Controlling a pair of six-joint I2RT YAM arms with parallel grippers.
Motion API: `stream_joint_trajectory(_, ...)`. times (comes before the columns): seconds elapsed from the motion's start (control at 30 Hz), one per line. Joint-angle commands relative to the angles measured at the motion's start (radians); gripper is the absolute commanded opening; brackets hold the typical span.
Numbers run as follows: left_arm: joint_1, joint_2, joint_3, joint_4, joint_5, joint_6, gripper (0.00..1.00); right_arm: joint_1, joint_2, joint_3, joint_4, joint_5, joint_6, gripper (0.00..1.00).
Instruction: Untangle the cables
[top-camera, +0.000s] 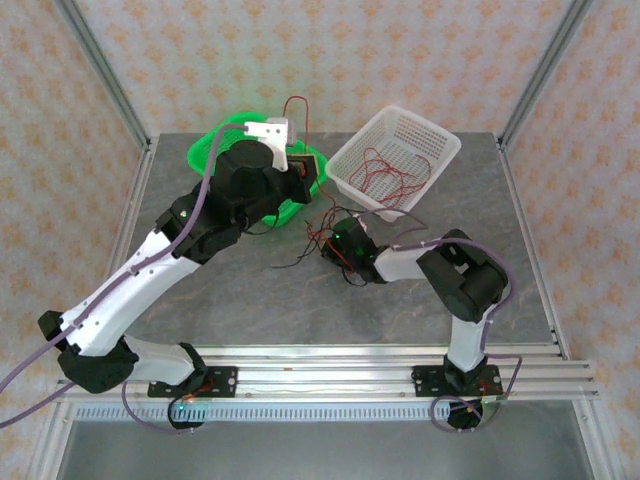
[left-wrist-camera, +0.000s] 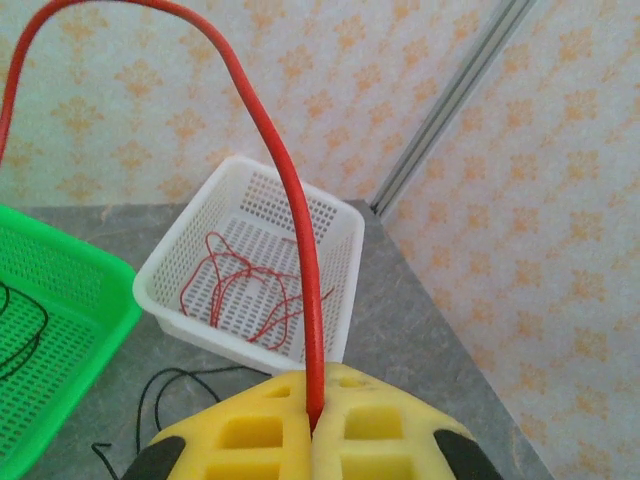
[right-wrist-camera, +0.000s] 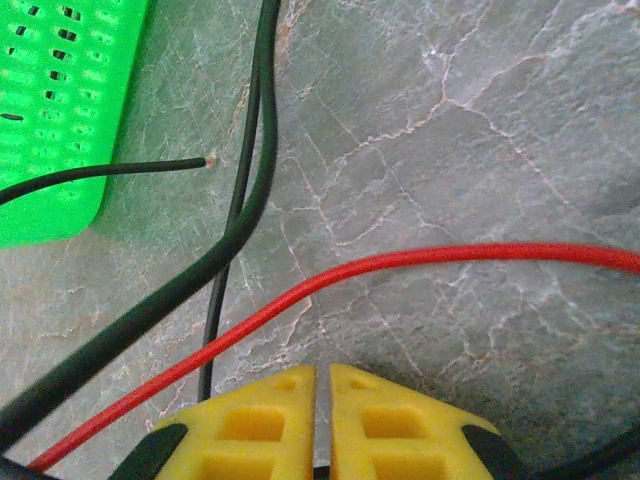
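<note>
Left gripper (left-wrist-camera: 313, 405) is pinching a red cable (left-wrist-camera: 296, 200) between its yellow pads, closed tight on it. The cable is rising from the grip in a tall arch and bending back over to the left. Judging by that, the arm is lifting this one strand high so that it is coming clear of the pile rather than dragging others along.

Beyond the pads, the white basket (left-wrist-camera: 345, 218) is sitting on the table and is already holding a loose heap of red cables (left-wrist-camera: 245, 290). The green basket (left-wrist-camera: 115, 275) is standing beside it on the left with a black cable (left-wrist-camera: 20, 340) lying inside. That sorting by colour is probably why the red strand is being carried up here, near the white basket.

Right gripper (right-wrist-camera: 322, 385) is hanging low over the table (right-wrist-camera: 480, 140) with its pads nearly together, only a slit showing between them. Whether a strand is caught in that slit I cannot tell. Just ahead of its tips a second red cable (right-wrist-camera: 420, 262) is crossing the stone surface, and black cables (right-wrist-camera: 255, 170) are running past it toward the green basket's corner. From above, this gripper is sitting right at the tangle (top-camera: 310, 240) between the two baskets, likely pinning or picking at it while the other arm is pulling upward.
</note>
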Motion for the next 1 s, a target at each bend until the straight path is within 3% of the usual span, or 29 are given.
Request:
stream_joint_trajectory(0.0, -0.006, 0.009, 0.086, -0.027, -0.035, 0.037, 0.00, -0.001, 0.044, -0.054, -0.090, 0.082, 0.005, 0.12)
stream_joint_trajectory(0.53, -0.005, 0.145, 0.507, -0.142, -0.156, 0.154, 0.00, -0.001, -0.009, -0.175, -0.109, 0.159, 0.000, 0.11)
stream_joint_trajectory(0.97, -0.003, 0.154, 0.620, -0.101, -0.289, 0.228, 0.00, -0.009, -0.049, -0.191, -0.162, 0.210, -0.018, 0.11)
